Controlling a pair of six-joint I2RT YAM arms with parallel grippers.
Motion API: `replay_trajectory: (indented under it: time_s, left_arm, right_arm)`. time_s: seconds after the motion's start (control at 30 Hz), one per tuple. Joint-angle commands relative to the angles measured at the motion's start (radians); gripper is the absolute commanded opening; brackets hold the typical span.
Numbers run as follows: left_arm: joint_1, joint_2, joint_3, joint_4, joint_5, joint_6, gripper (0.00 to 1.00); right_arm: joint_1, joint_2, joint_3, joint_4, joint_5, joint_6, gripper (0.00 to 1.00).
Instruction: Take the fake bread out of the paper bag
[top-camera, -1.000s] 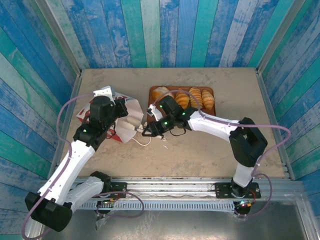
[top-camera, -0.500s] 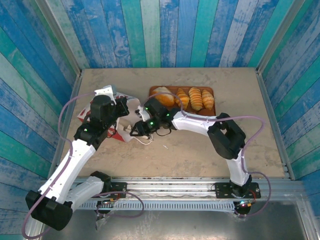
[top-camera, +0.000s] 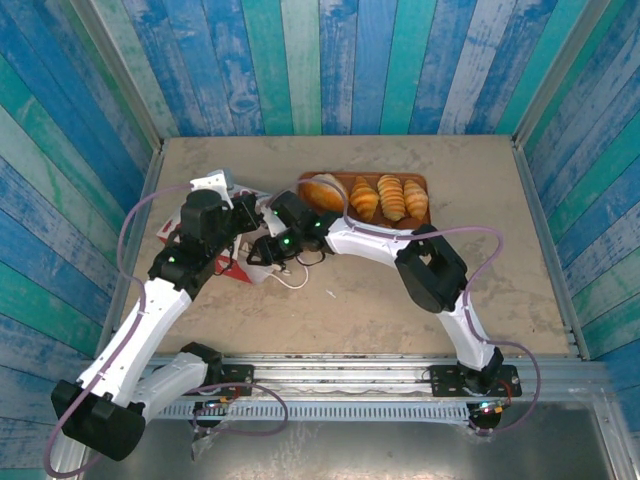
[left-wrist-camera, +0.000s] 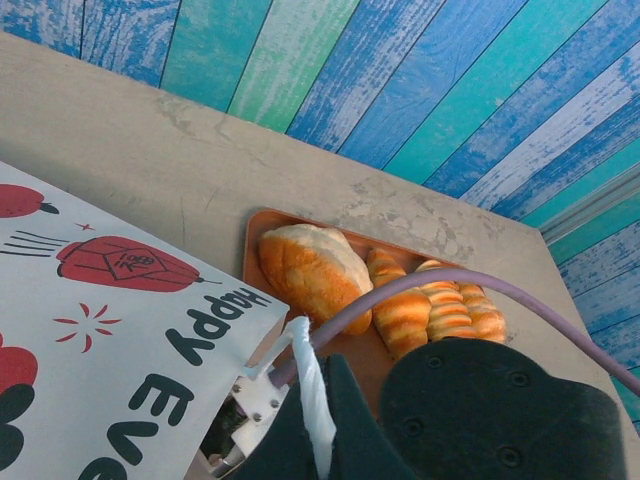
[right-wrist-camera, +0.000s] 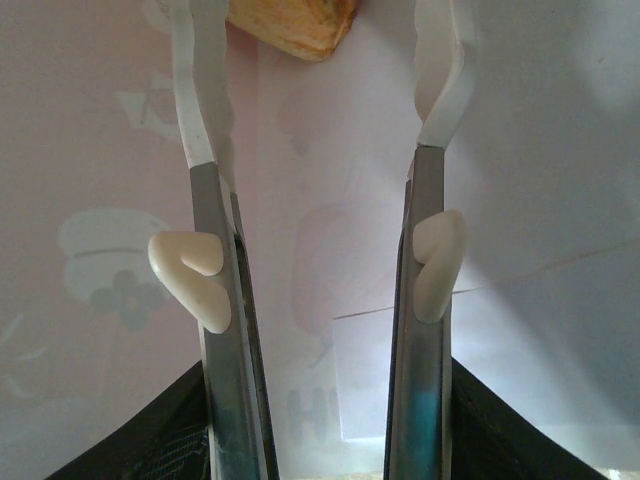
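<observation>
The paper bag (top-camera: 238, 268), white with red prints, lies on its side at the left of the table, its printed face (left-wrist-camera: 100, 330) close in the left wrist view. My left gripper (top-camera: 243, 212) is shut on its white loop handle (left-wrist-camera: 310, 400) and holds the mouth up. My right gripper (top-camera: 260, 250) is inside the bag, open, with white paper all around. A golden piece of fake bread (right-wrist-camera: 290, 25) lies just beyond its fingertips (right-wrist-camera: 195, 110), untouched. More fake bread sits on the tray: a pale bun (top-camera: 322, 187) and three croissants (top-camera: 390, 195).
The flat orange-brown tray (top-camera: 368, 219) lies right of the bag, close to the back wall. The right arm's forearm (top-camera: 360, 235) stretches across the table in front of the tray. A loose white handle loop (top-camera: 290, 280) trails from the bag.
My right gripper has moved left from outside the bag's mouth into the bag, and the right elbow has swung left. The left arm has kept its hold.
</observation>
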Motion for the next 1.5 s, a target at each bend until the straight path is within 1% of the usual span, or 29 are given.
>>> replay_trajectory:
  time_s: [0.0,0.13,0.3,0.4,0.47,0.57,0.7,0.9,0.97,1.1,1.23,1.3,1.47]
  left_arm:
    - [-0.002,0.011,0.022,0.034,0.02,-0.011,0.0]
    - [-0.002,0.017,0.025,0.033,0.028,-0.01,0.0]
    - [-0.002,0.019,0.028,0.036,0.036,-0.013,0.0]
    - [-0.002,0.017,0.028,0.036,0.039,-0.012,0.0]
    - [-0.002,0.019,0.029,0.036,0.039,-0.01,0.0]
    - [-0.002,0.017,0.028,0.034,0.037,-0.012,0.0]
    - [-0.001,0.014,0.029,0.034,0.036,-0.014,0.0]
    - [-0.002,0.011,0.024,0.034,0.042,-0.015,0.0]
    - [-0.002,0.009,0.024,0.034,0.045,-0.016,0.0]
    - [-0.002,0.006,0.024,0.036,0.05,-0.015,0.0]
    - [-0.002,0.003,0.024,0.035,0.054,-0.012,0.0]
    - [-0.002,0.002,0.024,0.032,0.053,-0.012,0.0]
    - [-0.002,-0.004,0.018,0.03,0.047,-0.011,0.0]
  right_arm:
    - [0.007,0.021,0.058,-0.025,0.026,-0.018,0.52]
    - [0.007,0.043,0.094,-0.051,0.055,-0.034,0.53]
    - [0.01,0.084,0.148,-0.092,0.061,-0.056,0.56]
    - [0.013,0.11,0.178,-0.094,0.05,-0.063,0.57]
    - [0.018,0.128,0.201,-0.092,0.018,-0.075,0.57]
    - [0.03,0.141,0.217,-0.099,0.022,-0.092,0.57]
    - [0.035,0.155,0.228,-0.083,0.004,-0.07,0.58]
    - [0.035,0.166,0.26,-0.107,0.067,-0.064,0.6]
    - [0.035,0.185,0.28,-0.117,0.07,-0.07,0.6]
    - [0.036,0.234,0.357,-0.169,0.048,-0.097,0.6]
    - [0.037,0.263,0.399,-0.183,0.013,-0.116,0.61]
    - [0.037,0.272,0.419,-0.196,-0.002,-0.121,0.61]
    - [0.037,0.266,0.419,-0.199,-0.009,-0.134,0.55]
